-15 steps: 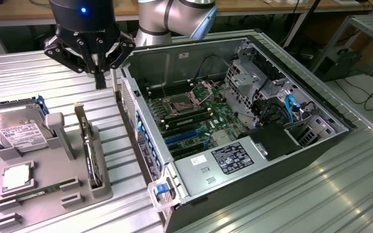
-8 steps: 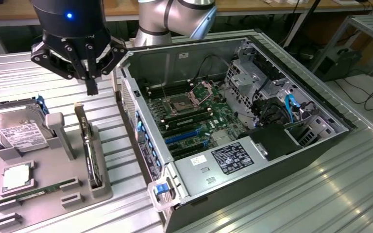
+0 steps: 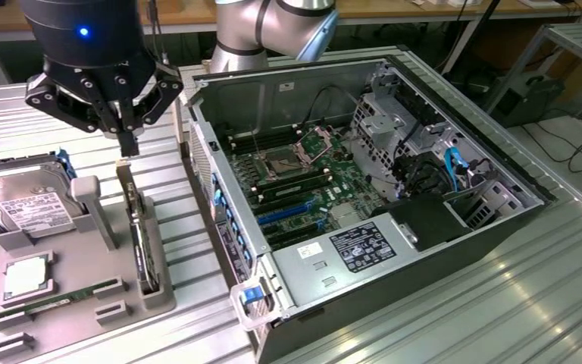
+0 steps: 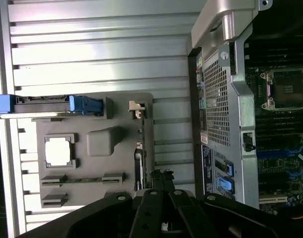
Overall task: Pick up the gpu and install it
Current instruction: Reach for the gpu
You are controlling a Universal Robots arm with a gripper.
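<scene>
Grey tray — gpu edge-on, face hidden; end effector above.

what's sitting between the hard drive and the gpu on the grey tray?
A grey upright block moulded into the tray stands between the hard drive and the edge-on gpu; the exterior view shows it.

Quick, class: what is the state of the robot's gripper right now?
Gripper: directly above the gpu, which stands in the grey tray; closed, holding nothing.
</scene>
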